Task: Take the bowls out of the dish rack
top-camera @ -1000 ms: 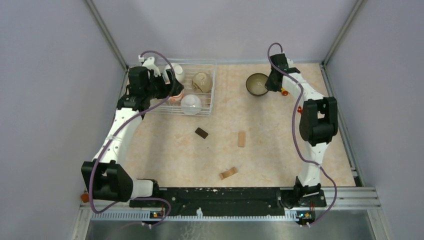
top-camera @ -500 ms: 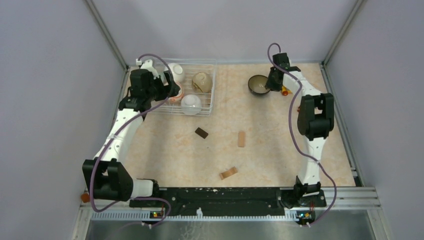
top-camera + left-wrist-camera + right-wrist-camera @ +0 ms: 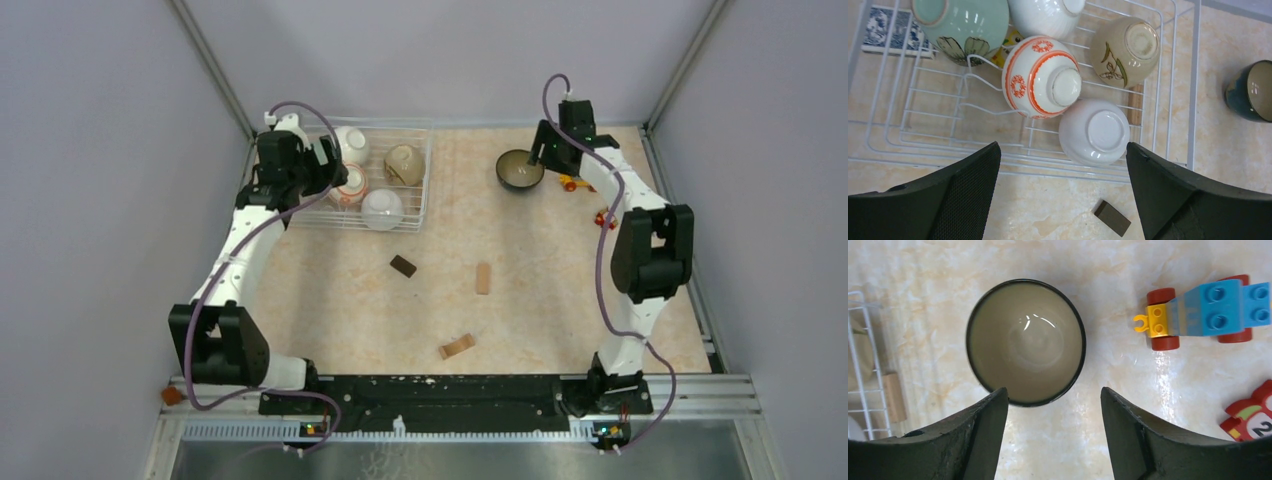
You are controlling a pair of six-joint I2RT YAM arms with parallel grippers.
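The wire dish rack [image 3: 998, 162] [image 3: 429, 170] holds several bowls. They are a pale-green one [image 3: 965, 25], a white one [image 3: 1045, 15], an orange-red patterned one [image 3: 1040, 75] and a tan one [image 3: 1125, 47]. A white bowl [image 3: 1095, 132] lies bottom up by the rack's near rail. My left gripper [image 3: 1063, 146] [image 3: 328, 165] hovers open above the rack, holding nothing. A dark bowl [image 3: 1025, 342] [image 3: 518, 170] stands upright on the table right of the rack. My right gripper [image 3: 1054, 390] [image 3: 546, 150] hangs open just above its near rim, not touching it.
A colourful toy vehicle [image 3: 1205, 315] and a red toy piece [image 3: 1250, 415] lie right of the dark bowl. A dark block [image 3: 403, 265] and two wooden blocks [image 3: 483, 277] [image 3: 457, 346] lie mid-table. Under the rack lie a blue-white tile [image 3: 890, 30] and a wooden block [image 3: 1134, 105].
My right gripper opened, let go of the dark bowl's rim and lifted away; the bowl stays on the table. My left gripper drew back slightly over the rack, still open.
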